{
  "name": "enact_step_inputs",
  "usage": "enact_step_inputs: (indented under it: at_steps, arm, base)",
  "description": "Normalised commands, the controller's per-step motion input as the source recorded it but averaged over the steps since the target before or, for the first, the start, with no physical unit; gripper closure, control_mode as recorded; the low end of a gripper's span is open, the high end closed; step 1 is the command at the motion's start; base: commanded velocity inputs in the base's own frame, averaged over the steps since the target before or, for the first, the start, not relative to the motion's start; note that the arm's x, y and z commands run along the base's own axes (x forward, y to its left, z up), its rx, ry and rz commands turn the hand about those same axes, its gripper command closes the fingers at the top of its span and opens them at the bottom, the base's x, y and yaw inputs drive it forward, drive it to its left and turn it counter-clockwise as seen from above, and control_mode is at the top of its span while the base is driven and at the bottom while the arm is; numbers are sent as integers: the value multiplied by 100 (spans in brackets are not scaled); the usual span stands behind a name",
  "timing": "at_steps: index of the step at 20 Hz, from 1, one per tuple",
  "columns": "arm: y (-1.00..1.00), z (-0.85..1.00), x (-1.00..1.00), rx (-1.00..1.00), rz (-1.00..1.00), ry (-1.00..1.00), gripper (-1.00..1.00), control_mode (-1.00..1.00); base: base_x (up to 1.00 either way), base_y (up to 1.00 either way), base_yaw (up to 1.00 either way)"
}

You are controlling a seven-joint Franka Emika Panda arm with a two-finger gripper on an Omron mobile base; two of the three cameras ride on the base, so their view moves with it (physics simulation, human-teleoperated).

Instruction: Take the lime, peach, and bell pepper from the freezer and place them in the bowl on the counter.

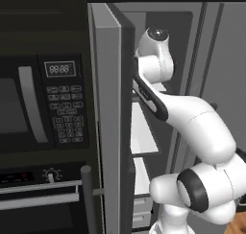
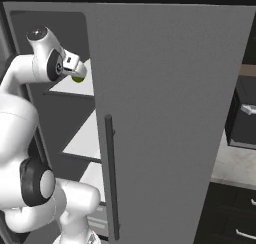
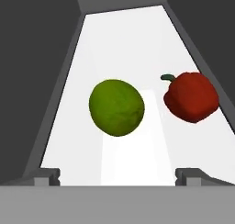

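In the hand view the green lime (image 3: pixel 116 107) lies on a white freezer shelf (image 3: pixel 137 44), straight ahead of my gripper (image 3: pixel 118 175). The gripper is open, with its fingertips (image 3: pixel 46 175) spread wider than the lime and nothing between them. The red bell pepper (image 3: pixel 191 97) sits just right of the lime, apart from it. From the right base view my hand (image 2: pixel 67 65) reaches into the freezer (image 2: pixel 65 118) at the upper shelf, and the lime (image 2: pixel 78 78) peeks out below it. The peach and the bowl are out of view.
The grey freezer door (image 2: pixel 170 113) stands open beside the arm, with its long bar handle (image 2: pixel 111 178). A black microwave (image 1: pixel 43 103) and oven (image 1: pixel 38 199) are left of the freezer. White counter (image 2: pixel 231 163) over dark cabinets lies to the right.
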Motion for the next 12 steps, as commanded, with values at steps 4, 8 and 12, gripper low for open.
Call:
enact_step_inputs:
  at_steps: [4, 8, 12]
  arm:
    - [3, -29, 59, -7, 0, 0, -100, -100]
    - [0, -32, 52, -9, 0, 0, -100, -100]
    - [3, -15, 56, -6, 0, 0, -100, -100]
  base:
    - [0, 0, 0]
    - [0, 0, 0]
    - [0, 0, 0]
